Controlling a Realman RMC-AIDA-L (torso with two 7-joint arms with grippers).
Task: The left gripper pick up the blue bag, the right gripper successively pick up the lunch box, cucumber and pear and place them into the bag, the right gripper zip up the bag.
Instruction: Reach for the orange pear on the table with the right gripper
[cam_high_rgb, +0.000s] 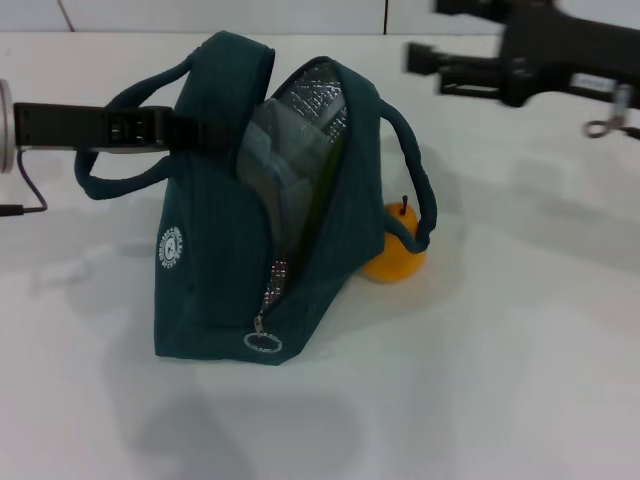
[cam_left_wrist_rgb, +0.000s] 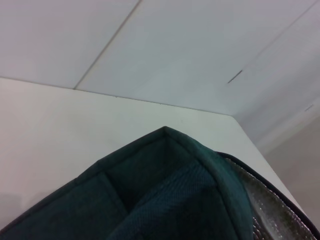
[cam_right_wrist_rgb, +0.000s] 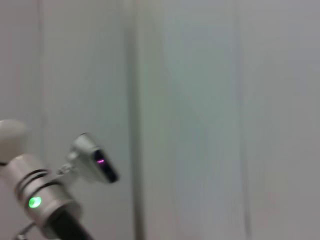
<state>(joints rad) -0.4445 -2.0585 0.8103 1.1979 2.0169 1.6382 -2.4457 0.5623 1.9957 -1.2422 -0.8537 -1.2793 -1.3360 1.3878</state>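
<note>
Nearest the camera in the head view, the metal ring pull hangs at the low end of the zipper, so the blue bag is not yet zipped. The bag stands on the white table, its mouth gaping to show the silver foil lining. Inside, a clear container shape, which I take for the lunch box, sits against the lining; the cucumber cannot be made out. Just to the right of the bag, the pear rests on the table, touching or nearly touching the fabric, under the drooping right handle.

The left gripper reaches in level from the left and holds the bag's upper left edge, by the left handle; its jaws look closed on the fabric, and the left wrist view shows the teal rim right under that camera. Farthest back, the right gripper hovers high above the table, well clear of everything; its jaws look parted and hold nothing.

By my reading, the pear is the step in hand. The right arm needs to descend to the right of the bag, avoid the handle, grip the pear and lift it over the open mouth.
</note>
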